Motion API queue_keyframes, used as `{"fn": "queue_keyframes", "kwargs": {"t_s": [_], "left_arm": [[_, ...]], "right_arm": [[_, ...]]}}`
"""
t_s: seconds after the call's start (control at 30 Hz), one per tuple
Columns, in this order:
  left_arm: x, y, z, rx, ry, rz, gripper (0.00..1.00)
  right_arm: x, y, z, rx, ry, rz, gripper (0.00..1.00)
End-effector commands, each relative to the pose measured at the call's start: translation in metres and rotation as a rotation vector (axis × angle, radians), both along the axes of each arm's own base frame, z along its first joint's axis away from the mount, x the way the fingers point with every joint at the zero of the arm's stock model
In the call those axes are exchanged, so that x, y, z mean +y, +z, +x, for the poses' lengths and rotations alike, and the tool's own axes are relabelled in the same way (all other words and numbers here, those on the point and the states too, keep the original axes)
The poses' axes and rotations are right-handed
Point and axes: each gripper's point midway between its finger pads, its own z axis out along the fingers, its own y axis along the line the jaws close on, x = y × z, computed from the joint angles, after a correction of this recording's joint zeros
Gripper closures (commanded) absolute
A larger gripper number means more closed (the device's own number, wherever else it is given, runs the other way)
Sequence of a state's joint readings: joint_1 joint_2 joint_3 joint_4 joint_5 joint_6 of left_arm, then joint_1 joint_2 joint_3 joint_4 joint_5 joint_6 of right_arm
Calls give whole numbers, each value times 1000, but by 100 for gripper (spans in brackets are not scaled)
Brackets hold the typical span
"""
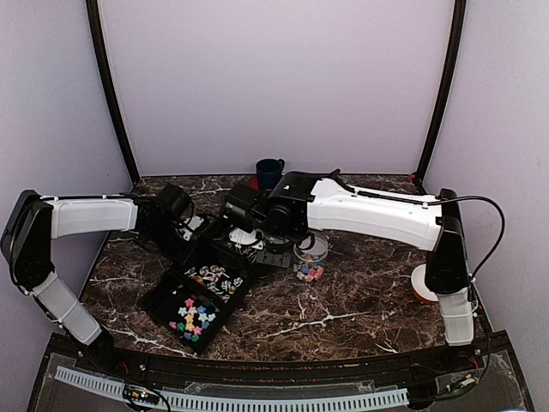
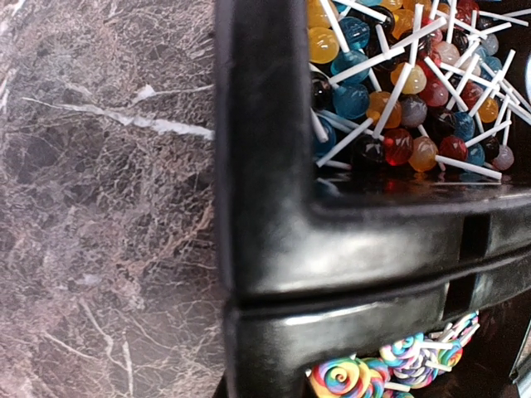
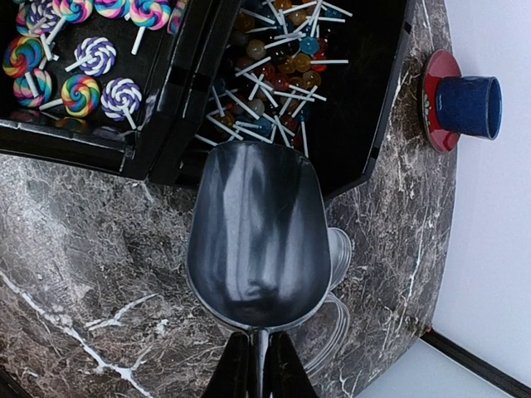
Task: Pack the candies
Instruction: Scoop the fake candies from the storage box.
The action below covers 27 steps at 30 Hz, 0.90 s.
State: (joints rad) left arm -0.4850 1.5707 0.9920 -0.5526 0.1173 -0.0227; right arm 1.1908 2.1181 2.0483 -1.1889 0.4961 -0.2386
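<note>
Right gripper [image 3: 259,371] is clamped on the handle of an empty scoop [image 3: 257,240], whose bowl sits over the tray [image 3: 178,91] wall beside the lollipops [image 3: 274,75]. Left gripper [image 1: 190,230] is closed at the tray's far-left side; no held item can be confirmed. The candies [image 1: 193,316] lie in the tray compartments, with a few small pieces at the jar [image 1: 312,249].

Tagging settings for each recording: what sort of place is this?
Likely an enclosed robot test booth staged as a candy counter: plain lilac walls, marble-patterned tabletop, black tray of lollipops, a metal scoop.
</note>
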Motion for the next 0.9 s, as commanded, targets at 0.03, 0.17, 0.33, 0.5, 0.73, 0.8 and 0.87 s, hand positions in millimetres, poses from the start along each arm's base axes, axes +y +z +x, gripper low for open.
{"fn": "queue_keyframes", "kwargs": {"t_s": [0.03, 0.17, 0.33, 0.5, 0.73, 0.8, 0.87], "left_arm": [[-10, 28, 13, -117, -22, -12, 100], [-12, 34, 14, -150, -32, -3, 100], [-18, 42, 13, -190, -61, -9, 100], [-23, 51, 13, -224, -81, -29, 100], [-31, 61, 11, -248, -103, -86, 100], [-32, 61, 10, -243, -108, -94, 100], [-34, 61, 9, -242, -113, -101, 100]], "right_arm": [[10, -18, 1, 39, 44, -32, 100], [15, -36, 5, 91, 48, -33, 100], [24, -55, 15, 147, 48, -6, 100], [37, -70, 27, 184, 40, 67, 100], [53, -85, 37, 189, 41, 216, 100], [55, -92, 37, 188, 48, 244, 100], [59, -93, 37, 175, 63, 287, 100]]}}
